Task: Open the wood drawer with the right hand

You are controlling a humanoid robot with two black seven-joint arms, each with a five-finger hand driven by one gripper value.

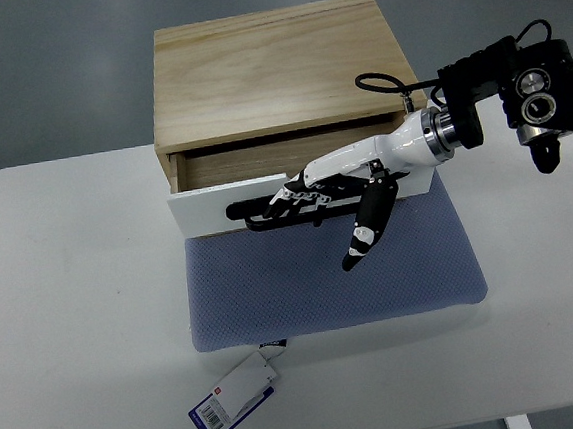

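Right robot hand (315, 194) hooks the handle (256, 212) of the partly open drawer (205, 197).

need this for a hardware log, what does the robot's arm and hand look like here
Only the right arm shows. The right hand has a glossy white shell with black finger joints and black fingers with white bands near the tips. A silver metal ring joins the wrist to a black forearm. A thin black cable loops above the wrist. Two round lens-like parts sit on the forearm.
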